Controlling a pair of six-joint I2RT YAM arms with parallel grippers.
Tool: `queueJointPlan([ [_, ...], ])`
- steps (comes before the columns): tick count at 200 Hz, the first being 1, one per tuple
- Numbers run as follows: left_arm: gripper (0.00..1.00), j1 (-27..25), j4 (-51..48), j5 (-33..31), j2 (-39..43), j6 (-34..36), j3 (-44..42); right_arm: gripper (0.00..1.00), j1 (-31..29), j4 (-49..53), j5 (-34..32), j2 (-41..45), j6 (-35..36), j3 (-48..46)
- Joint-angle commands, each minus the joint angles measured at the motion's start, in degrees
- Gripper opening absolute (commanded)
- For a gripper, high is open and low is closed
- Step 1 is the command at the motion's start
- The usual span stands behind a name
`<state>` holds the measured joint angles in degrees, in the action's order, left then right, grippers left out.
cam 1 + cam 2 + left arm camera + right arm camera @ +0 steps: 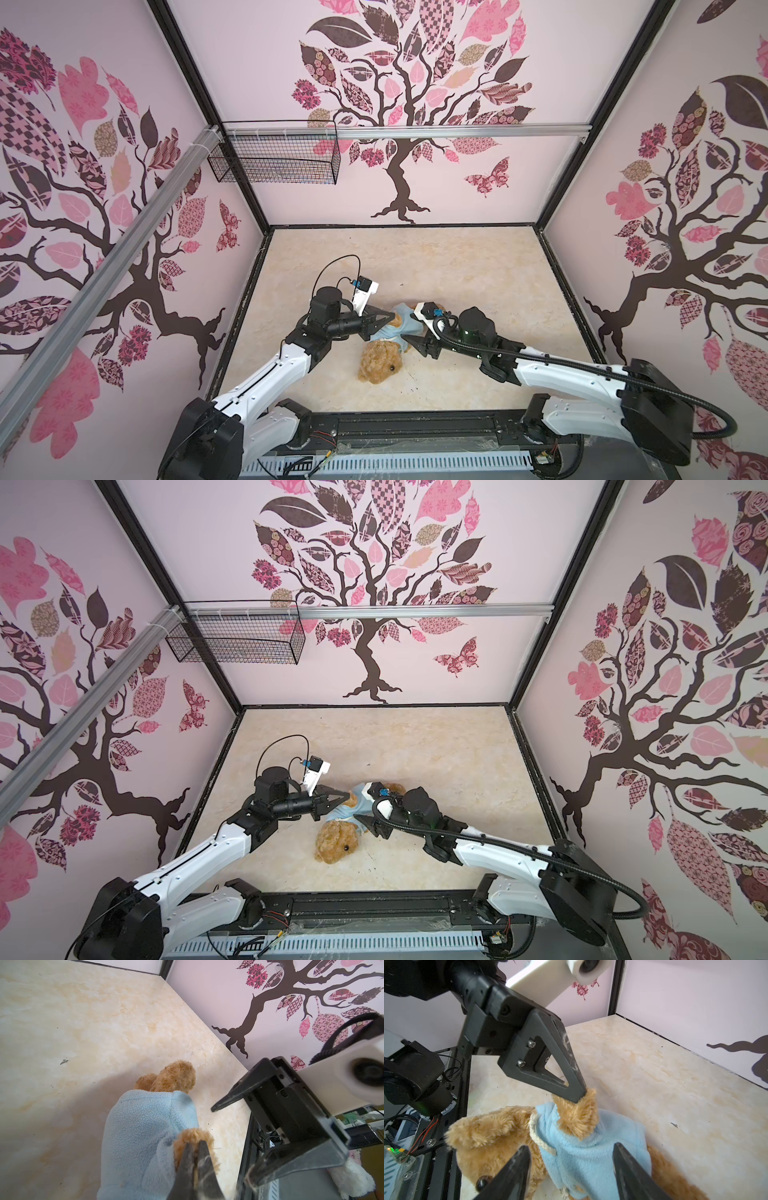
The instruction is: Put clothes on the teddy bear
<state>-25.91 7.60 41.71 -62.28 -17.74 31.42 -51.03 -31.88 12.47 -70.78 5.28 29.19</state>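
Golden-brown curly plush teddy bear (492, 1136) wore light-blue fleece shirt (593, 1151); left gripper (196, 1144) pinched paw (577, 1118); right gripper (571, 1147) agape, empty.

Left end effector (194, 1144) clamped, right end effector (571, 1147) spread.

No writing, brand or number is showing legibly in any view. The wall decals (407, 83) are carrying only patterns. The shirt (591, 1157) on the teddy bear (492, 1136) is showing plain fleece. The circuit board (542, 457) at the lower right of a top view is appearing too small to read.
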Motion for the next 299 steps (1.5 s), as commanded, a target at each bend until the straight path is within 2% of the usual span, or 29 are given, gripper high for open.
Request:
queueJointPlan([
  [1,0.00,-0.35,1.28,1.92,0.14,0.24,2.81,0.67,-0.02,-9.21,1.62,-4.68,-1.24,3.07],
  [27,0.00,-0.41,1.24,2.85,-0.03,-0.40,2.81,0.63,-0.03,-15.08,2.21,-11.34,-2.91,4.12],
  [55,0.00,-0.59,4.92,4.71,-0.21,-2.24,3.52,0.41,0.03,-18.54,-1.40,-16.74,-5.27,2.39],
  [68,0.00,-0.59,8.54,5.35,-0.20,-5.53,4.13,0.36,-0.03,-18.98,-3.35,-18.19,-6.34,0.58],
  [93,0.00,-0.42,19.75,5.40,-1.07,-14.72,4.80,0.38,-0.01,-20.15,-4.94,-19.96,-8.92,-3.66],
  [127,0.00,0.78,26.97,4.26,-3.13,-22.10,4.98,0.46,-0.11,-20.58,-6.85,-19.84,-10.25,-7.03],
  [147,0.00,0.78,20.98,3.81,-3.90,-17.82,4.63,0.42,-0.04,-20.68,-7.26,-18.26,-9.86,-6.75],
  [183,0.00,0.82,-2.11,-3.59,-3.88,-2.32,6.32,0.24,-0.06,-20.53,-6.46,-14.92,-10.09,-4.71],
  [194,0.07,0.72,-6.55,-4.80,-4.20,1.11,7.43,0.21,-0.04,-20.27,-5.91,-14.30,-10.78,-4.17],
  [212,0.19,0.45,-8.34,-2.55,-3.76,3.26,8.55,0.17,-0.09,-20.33,-4.81,-13.81,-12.06,-3.79],
  [246,0.38,-2.33,-9.61,-1.55,-3.51,6.91,9.97,0.16,-0.04,-21.81,-3.94,-13.90,-13.25,-4.40],
  [271,0.51,-4.95,-13.66,-3.51,-5.76,11.02,12.33,0.16,-0.04,-21.82,-3.43,-13.66,-13.44,-4.49],
  [299,0.55,-6.88,-15.18,-7.35,-9.42,13.22,15.04,0.16,-0.05,-22.12,-2.38,-13.35,-13.71,-4.40],
])
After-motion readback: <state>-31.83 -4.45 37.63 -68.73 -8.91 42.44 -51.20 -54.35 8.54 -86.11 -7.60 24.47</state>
